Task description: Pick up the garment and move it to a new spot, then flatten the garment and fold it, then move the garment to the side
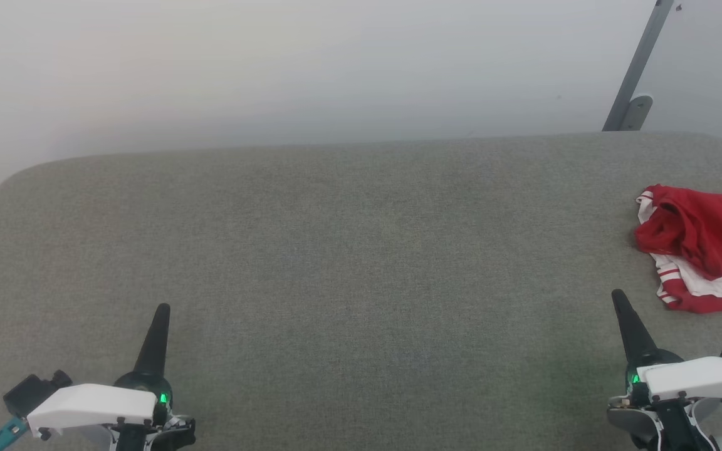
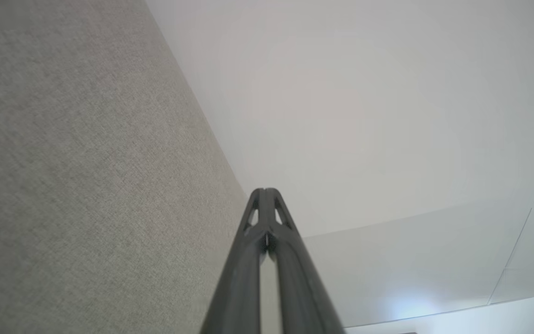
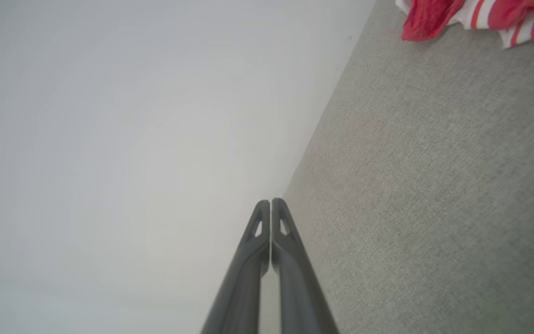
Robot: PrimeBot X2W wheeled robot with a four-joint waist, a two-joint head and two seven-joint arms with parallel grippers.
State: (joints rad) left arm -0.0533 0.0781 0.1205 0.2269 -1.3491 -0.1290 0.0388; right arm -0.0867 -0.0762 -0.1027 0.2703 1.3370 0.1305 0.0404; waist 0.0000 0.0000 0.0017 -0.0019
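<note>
Surface: grey woven tabletop [image 1: 336,250] with rounded far corners, backed by a plain pale wall [image 1: 273,62]; a grey metal strut [image 1: 640,62] leans at the far right.
Garment: red garment [image 1: 699,238] with white striped cuffs lies crumpled on the tabletop's right edge, partly cut off by the head view.
Left gripper: left gripper [image 1: 162,310] clenched on nothing, low at near left.
Right gripper: right gripper [image 1: 618,294] clenched and empty, near the garment but apart from it.
</note>
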